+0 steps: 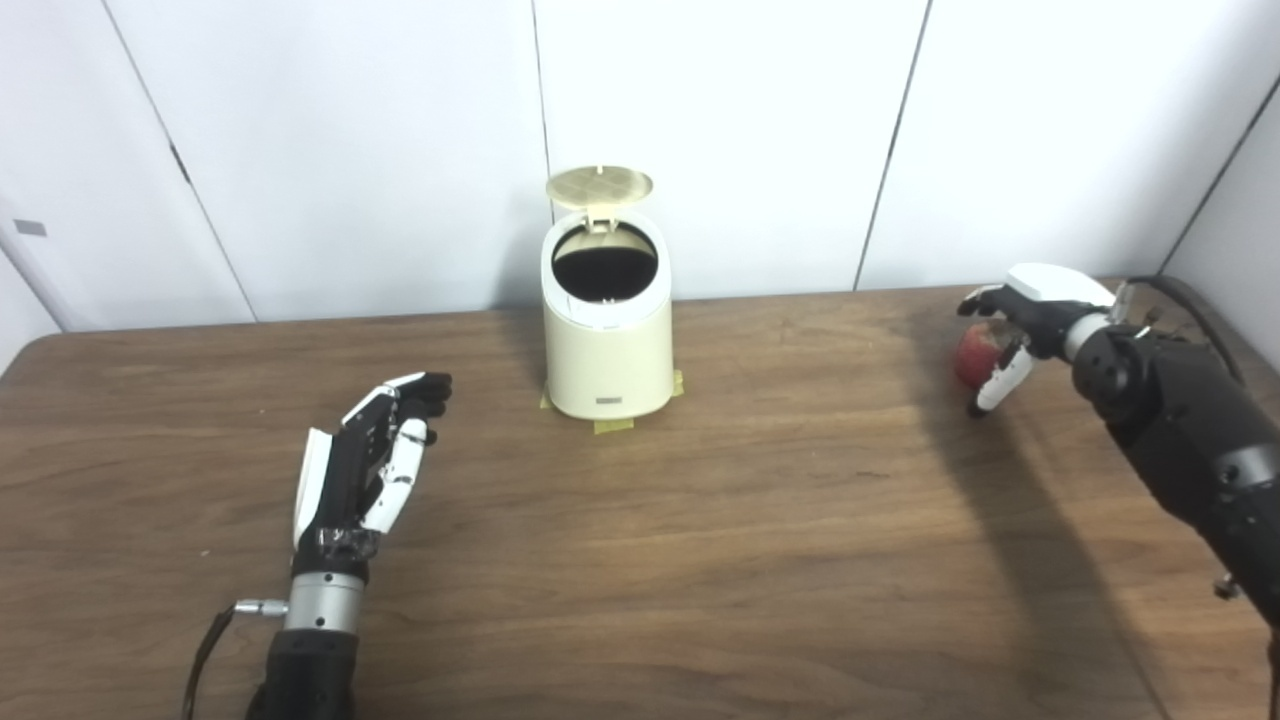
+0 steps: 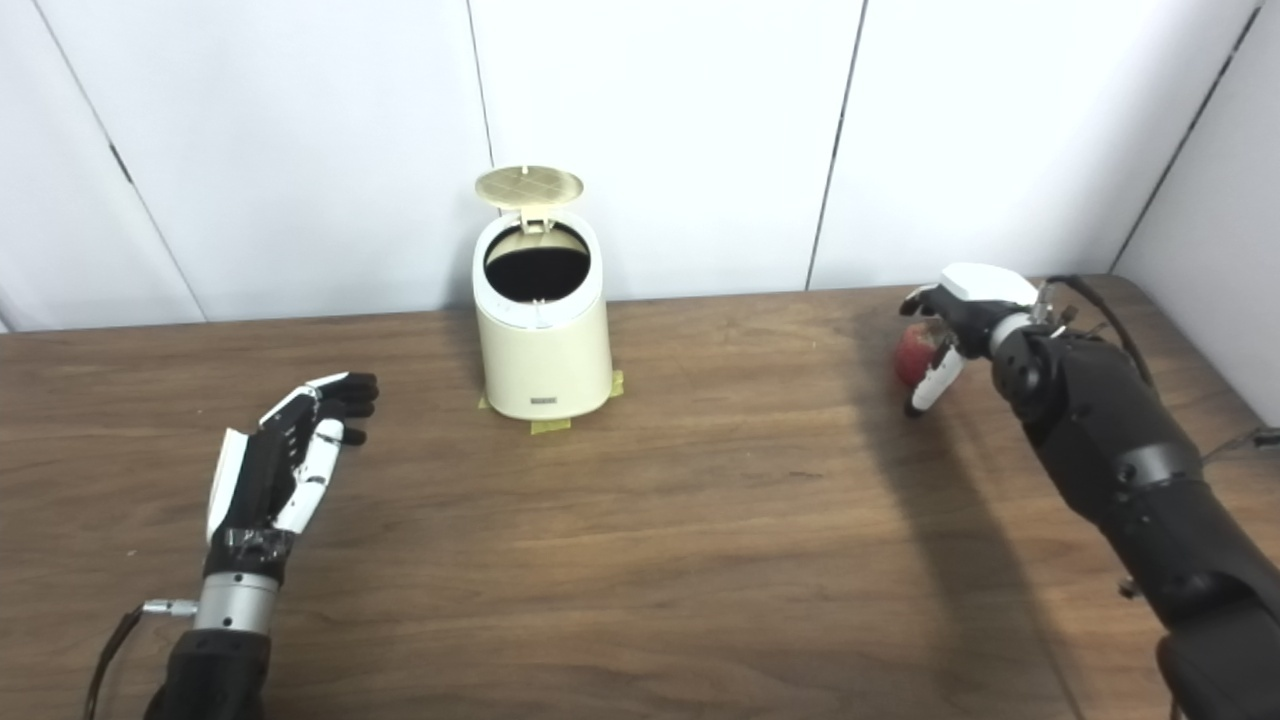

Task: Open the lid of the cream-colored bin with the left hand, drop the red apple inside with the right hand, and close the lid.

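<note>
lid (image 1: 599,186) stands up off the bin (image 1: 608,330), so the empty, partly closed left hand (image 1: 370,455) waits aside while the right hand (image 1: 1025,325), far right, reaches around the apple (image 1: 975,355) to grasp it.

Right hand (image 2: 958,310) reaches around red apple (image 2: 913,356); bin (image 2: 543,345) lid (image 2: 528,187) stands open.
</note>
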Motion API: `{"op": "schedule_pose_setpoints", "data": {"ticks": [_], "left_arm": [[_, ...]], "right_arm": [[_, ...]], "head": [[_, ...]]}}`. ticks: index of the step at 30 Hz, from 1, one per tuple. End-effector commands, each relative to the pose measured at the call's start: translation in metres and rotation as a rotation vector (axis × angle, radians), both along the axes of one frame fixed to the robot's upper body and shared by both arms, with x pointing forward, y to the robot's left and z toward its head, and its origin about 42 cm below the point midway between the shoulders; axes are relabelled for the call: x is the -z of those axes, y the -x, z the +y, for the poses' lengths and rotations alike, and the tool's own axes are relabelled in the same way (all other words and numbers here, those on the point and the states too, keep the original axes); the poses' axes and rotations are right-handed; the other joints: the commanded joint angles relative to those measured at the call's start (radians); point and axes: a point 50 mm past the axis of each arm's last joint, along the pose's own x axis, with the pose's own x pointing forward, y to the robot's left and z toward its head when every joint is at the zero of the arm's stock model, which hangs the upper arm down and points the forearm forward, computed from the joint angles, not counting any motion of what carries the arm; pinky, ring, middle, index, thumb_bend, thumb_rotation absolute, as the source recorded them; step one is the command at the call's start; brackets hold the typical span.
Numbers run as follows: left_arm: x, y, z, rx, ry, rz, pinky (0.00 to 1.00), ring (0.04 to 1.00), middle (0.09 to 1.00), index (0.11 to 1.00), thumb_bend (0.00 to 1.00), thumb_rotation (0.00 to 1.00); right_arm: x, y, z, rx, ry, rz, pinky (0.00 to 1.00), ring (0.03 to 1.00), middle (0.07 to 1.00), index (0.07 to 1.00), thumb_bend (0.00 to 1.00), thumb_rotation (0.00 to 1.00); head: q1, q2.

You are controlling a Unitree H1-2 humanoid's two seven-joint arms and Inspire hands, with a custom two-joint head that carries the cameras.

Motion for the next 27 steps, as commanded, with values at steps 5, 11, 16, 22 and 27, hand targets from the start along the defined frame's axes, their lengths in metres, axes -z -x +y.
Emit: {"op": "schedule_pose_setpoints", "data": {"ticks": [5, 11, 16, 22, 27], "left_arm": [[-0.013, -0.002, -0.001, 0.001, -0.017, -0.053, 0.62, 0.718, 0.731, 0.723, 0.17, 0.75], [-0.013, -0.002, -0.001, 0.004, -0.016, -0.059, 0.62, 0.714, 0.727, 0.72, 0.17, 0.77], [-0.014, -0.002, -0.001, 0.008, -0.02, -0.058, 0.62, 0.718, 0.731, 0.723, 0.17, 0.78], [-0.014, -0.001, 0.0, 0.003, -0.022, -0.061, 0.62, 0.716, 0.729, 0.72, 0.18, 0.79], [-0.014, 0.0, -0.001, 0.002, -0.02, -0.06, 0.62, 0.715, 0.728, 0.719, 0.18, 0.8]], "right_arm": [[-0.048, -0.019, 0.002, -0.015, 0.006, -0.104, 0.64, 0.786, 0.853, 0.83, 0.9, 0.12], [-0.046, -0.026, -0.001, -0.021, 0.023, -0.072, 0.65, 0.796, 0.856, 0.828, 0.88, 0.11], [-0.041, -0.028, 0.0, -0.03, 0.052, -0.048, 0.63, 0.778, 0.845, 0.805, 0.88, 0.12], [-0.041, -0.028, 0.005, -0.007, 0.124, 0.034, 0.62, 0.781, 0.846, 0.795, 0.9, 0.13], [-0.032, -0.029, 0.004, -0.003, 0.252, -0.025, 0.49, 0.641, 0.727, 0.624, 0.69, 0.08]], "head": [[0.002, 0.004], [0.004, 0.005], [0.008, 0.007], [0.008, 0.009], [0.009, 0.012]]}}
